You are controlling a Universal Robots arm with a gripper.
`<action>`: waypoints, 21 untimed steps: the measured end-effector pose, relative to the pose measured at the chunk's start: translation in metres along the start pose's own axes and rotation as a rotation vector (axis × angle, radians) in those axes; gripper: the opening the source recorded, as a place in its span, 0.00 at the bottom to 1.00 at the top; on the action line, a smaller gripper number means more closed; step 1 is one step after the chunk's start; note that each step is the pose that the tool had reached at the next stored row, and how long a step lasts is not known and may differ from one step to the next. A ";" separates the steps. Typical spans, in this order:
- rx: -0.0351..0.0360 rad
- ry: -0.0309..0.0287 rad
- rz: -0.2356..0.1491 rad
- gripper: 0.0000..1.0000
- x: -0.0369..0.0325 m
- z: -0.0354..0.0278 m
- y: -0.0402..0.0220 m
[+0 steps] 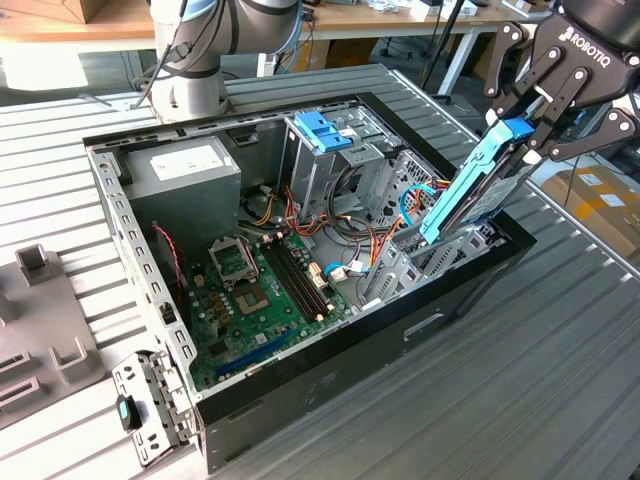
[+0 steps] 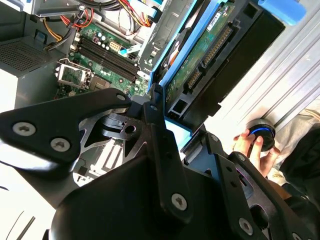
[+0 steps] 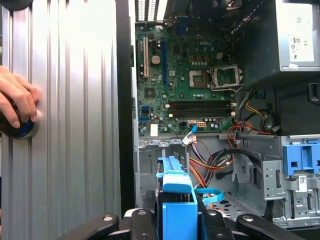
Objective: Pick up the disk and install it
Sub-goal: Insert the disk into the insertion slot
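Fingers [image 1: 543,100] clamped on the disk [image 1: 480,190], held tilted over the case [image 1: 330,385].
Best to line it up with the bay [image 1: 420,262], then lower slowly.

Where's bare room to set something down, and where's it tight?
Bare table at the exterior view's lower right, beside the case, and a strip between case and grey fixture. Tight: cables between cage and the disk in the pincer.

We see our arm [image 1: 205,45] at twelve o'clock in the exterior view: rounded silver-grey joints with pale blue trim and a thin black cable [image 1: 163,62] running along it. At two o'clock, our gripper [image 1: 535,130] is matte black with white lettering. Silver screws [image 2: 180,201] pin its linked fingers [image 2: 160,150].
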State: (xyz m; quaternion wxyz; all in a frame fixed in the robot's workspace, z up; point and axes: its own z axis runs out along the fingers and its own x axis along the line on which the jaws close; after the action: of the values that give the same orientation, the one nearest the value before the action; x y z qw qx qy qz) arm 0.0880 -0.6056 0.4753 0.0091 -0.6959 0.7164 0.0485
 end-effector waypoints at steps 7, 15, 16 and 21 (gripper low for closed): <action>0.0000 0.0000 0.000 0.37 -0.0010 0.0014 0.0008; 0.0000 -0.0001 0.000 0.37 -0.0020 0.0026 0.0015; 0.0000 -0.0001 0.000 0.37 -0.0021 0.0028 0.0016; 0.0000 0.0000 0.000 0.37 -0.0030 0.0038 0.0023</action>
State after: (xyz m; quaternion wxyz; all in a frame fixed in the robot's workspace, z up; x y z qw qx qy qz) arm 0.0856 -0.6023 0.4718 0.0091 -0.6959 0.7165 0.0486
